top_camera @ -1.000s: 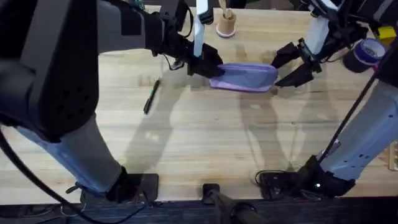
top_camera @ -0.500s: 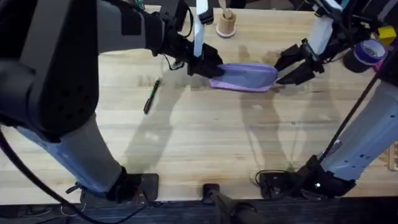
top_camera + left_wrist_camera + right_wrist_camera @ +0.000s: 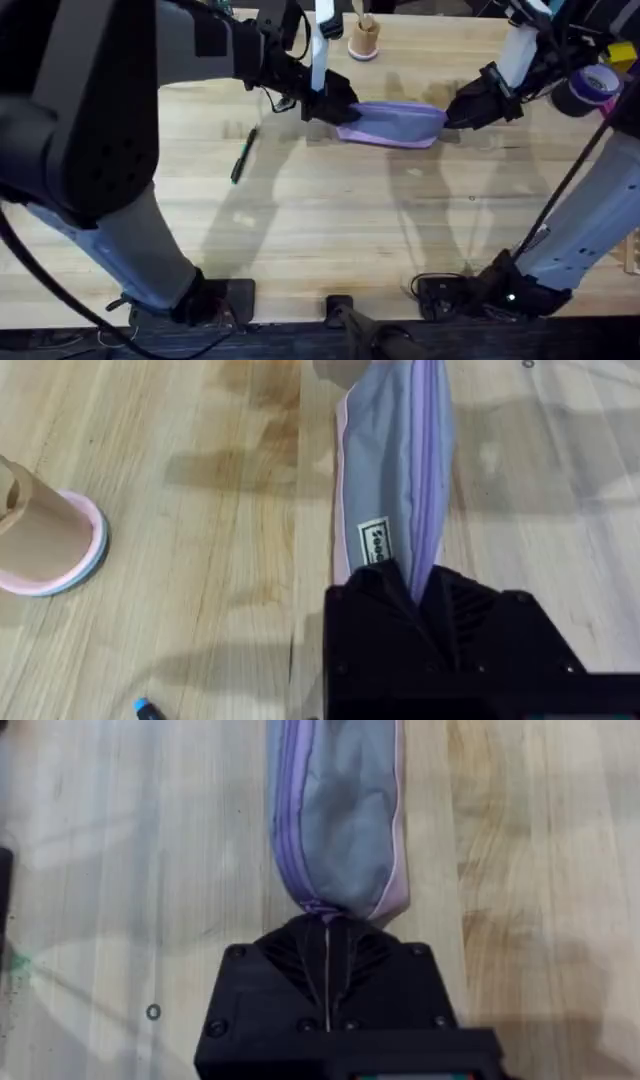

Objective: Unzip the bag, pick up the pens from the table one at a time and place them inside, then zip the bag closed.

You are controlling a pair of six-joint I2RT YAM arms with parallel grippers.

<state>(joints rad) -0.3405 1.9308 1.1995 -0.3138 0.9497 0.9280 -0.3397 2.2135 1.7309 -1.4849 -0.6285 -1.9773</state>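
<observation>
The bag (image 3: 392,124) lies on the table (image 3: 330,240), stretched between the grippers. Left gripper (image 3: 425,595) clamps one end; right gripper (image 3: 328,935) is closed on the opposite tip. Fabric is soft, light (sags readily); grip the ends.

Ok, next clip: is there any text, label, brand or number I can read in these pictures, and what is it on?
Small white tag with dark lettering on the bag, near the end the left gripper clamps: too blurred to read.
Purple tape roll at the table's far right: no legible print.
Nothing else carries readable text; the right gripper is shut on the bag's other end.
</observation>
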